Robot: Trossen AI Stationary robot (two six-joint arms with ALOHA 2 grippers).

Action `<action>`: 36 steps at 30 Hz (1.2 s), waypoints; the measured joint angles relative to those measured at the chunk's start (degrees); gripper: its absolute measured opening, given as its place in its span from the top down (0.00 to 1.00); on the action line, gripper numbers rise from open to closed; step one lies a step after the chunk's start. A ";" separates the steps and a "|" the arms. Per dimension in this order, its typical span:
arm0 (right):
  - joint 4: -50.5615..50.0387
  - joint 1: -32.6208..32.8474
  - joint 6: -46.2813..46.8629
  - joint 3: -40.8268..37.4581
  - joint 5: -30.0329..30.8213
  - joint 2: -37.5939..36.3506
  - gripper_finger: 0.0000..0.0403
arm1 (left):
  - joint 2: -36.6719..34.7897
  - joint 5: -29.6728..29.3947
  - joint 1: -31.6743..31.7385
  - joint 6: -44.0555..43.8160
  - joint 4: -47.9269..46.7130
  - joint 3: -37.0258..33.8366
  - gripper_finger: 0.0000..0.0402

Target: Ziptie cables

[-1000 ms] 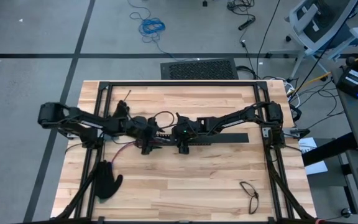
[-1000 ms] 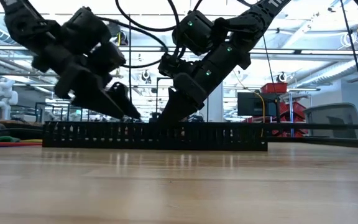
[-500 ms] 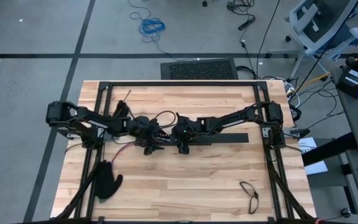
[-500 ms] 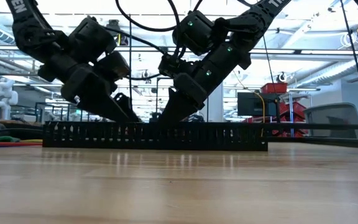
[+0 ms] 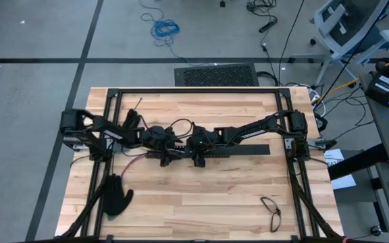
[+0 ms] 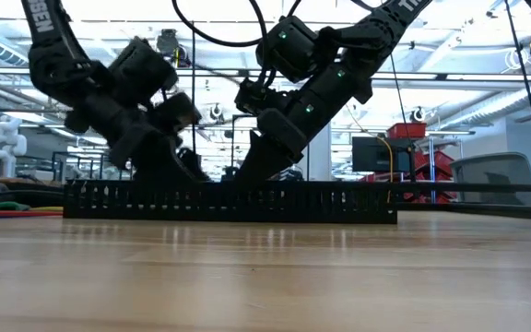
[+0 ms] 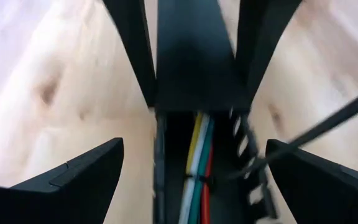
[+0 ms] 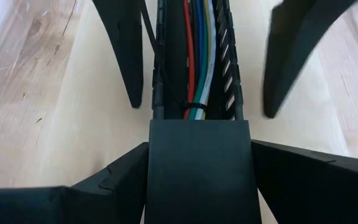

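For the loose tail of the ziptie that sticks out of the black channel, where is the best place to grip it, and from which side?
Grip the ziptie tail on its free stretch outside the slotted channel, not at the loop round the cables. It rises slanting away over the bare wood, clear of the wall, so come from that outer side with the left gripper, whose fingers already stand open, probably closing across the strip's width.

Cables [image 8: 199, 56] red, blue, white, yellow-green; slotted bar [image 6: 229, 200] black; table [image 5: 201, 196] pale wood
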 joint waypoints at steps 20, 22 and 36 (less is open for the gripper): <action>1.13 0.00 -0.14 -0.04 0.00 0.09 0.39 | 2.83 -2.47 0.28 -2.60 3.56 -0.04 0.04; 1.93 0.00 -0.11 -0.11 0.00 0.15 0.39 | 2.83 -2.50 0.28 -2.67 3.49 -0.04 0.04; 3.10 0.00 -0.02 -0.15 0.13 0.20 0.39 | 2.83 -2.56 0.26 -1.18 3.43 -0.04 0.15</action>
